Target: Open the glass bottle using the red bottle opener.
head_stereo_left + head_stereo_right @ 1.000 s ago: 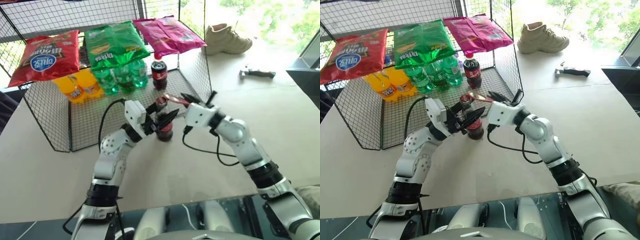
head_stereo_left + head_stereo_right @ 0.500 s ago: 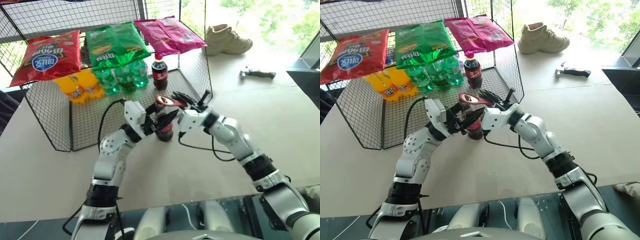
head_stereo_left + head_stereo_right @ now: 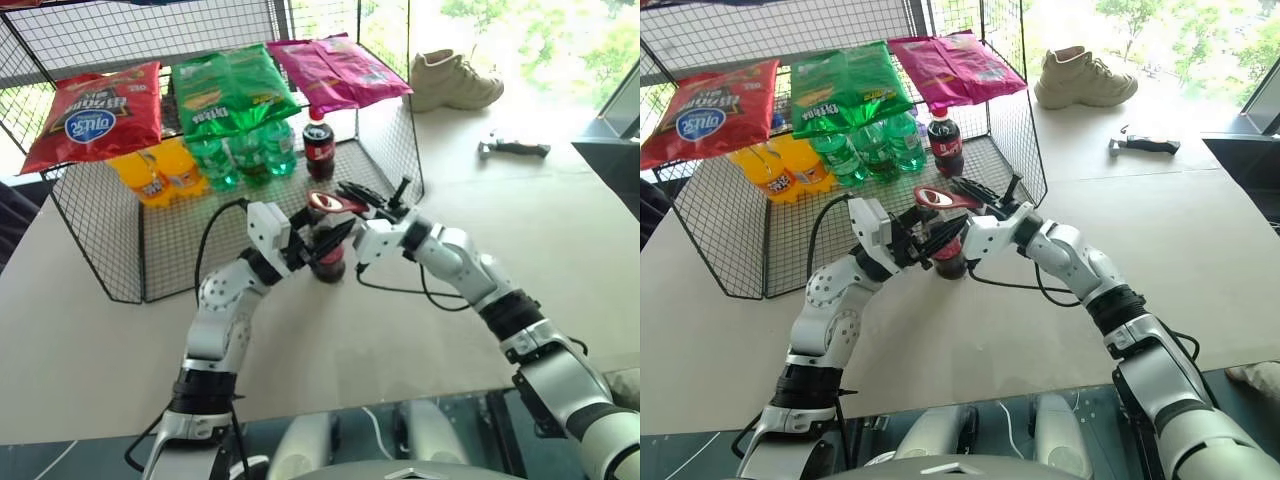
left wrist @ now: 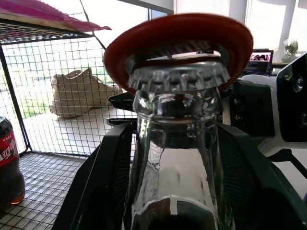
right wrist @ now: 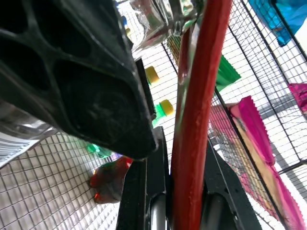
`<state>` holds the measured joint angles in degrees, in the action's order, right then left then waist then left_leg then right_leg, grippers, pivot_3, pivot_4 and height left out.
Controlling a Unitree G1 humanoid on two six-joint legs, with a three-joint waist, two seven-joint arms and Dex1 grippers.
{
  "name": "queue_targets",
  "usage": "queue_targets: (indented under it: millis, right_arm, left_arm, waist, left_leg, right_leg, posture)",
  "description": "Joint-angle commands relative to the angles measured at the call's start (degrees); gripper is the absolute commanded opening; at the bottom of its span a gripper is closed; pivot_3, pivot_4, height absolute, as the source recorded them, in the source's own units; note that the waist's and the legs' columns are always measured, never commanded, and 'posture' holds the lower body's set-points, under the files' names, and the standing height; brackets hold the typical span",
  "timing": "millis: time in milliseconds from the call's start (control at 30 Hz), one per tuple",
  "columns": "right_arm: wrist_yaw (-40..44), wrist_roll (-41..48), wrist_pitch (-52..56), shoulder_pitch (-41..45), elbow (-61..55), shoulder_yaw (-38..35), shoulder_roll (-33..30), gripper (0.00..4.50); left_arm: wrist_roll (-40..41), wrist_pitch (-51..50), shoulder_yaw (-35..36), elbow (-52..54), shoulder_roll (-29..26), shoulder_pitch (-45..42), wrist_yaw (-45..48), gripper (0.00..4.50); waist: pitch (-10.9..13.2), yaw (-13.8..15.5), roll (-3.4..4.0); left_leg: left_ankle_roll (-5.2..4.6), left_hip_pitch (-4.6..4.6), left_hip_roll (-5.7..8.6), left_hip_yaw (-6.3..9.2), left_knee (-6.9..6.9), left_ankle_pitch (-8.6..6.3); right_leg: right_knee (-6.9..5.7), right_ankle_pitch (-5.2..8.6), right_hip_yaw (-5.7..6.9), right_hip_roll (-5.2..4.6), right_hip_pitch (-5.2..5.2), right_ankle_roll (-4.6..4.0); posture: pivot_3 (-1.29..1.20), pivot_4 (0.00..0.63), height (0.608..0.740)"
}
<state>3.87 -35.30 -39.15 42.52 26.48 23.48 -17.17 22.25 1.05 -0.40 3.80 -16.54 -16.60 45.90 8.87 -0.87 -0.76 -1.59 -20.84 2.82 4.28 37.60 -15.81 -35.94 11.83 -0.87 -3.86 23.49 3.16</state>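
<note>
My left gripper (image 3: 325,240) is clamped round the shoulder of the glass bottle (image 4: 177,158), which stands upright on the table (image 3: 560,260) just in front of the wire rack (image 3: 120,250). My right gripper (image 3: 362,200) is clenched on the handle of the red bottle opener (image 3: 335,203), and its loop head sits over the crown cap (image 4: 178,75), the red ring showing above and behind the crimped edge. I judge the glass to be rigid, smooth and slick, so it could twist or slide in my hold once I lever; the high grip on the tapering shoulder seems the right place, since the narrow neck is the part most likely to chip. The opener looks thin and stiff, light to move, and holding it far back on the handle should give the best leverage. The cap is still on
</note>
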Motion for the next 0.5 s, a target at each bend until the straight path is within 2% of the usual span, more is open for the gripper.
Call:
queue_targets:
  millis: [33, 500]
  right_arm:
    - [0.34, -3.25, -4.1, 1.7, -0.67, 3.74, 0.19, 0.0]
    - [1.85, -3.17, -9.05, 11.21, 0.79, 1.23, -6.0, 0.0]
  left_arm:
    - [-0.84, 0.14, -1.04, -0.66, 0.52, -0.52, -0.47, 2.03]
    - [-0.86, 0.39, -1.12, -1.57, 0.63, -0.62, -0.36, 2.03]
  waist:
    - [0.0, 0.0, 0.0]
    - [0.05, 0.33, 0.01]
  left_leg:
    - [0.0, 0.0, 0.0, 0.0, 0.0, 0.0]
    - [0.0, -0.07, 0.02, 0.04, 0.0, 0.0]
  right_leg:
    - [0.0, 0.0, 0.0, 0.0, 0.0, 0.0]
    - [0.01, 0.0, 0.03, -0.02, 0.02, 0.0]
  posture:
    - [0.0, 0.15, 0.74]
    - [0.0, 0.15, 0.74]
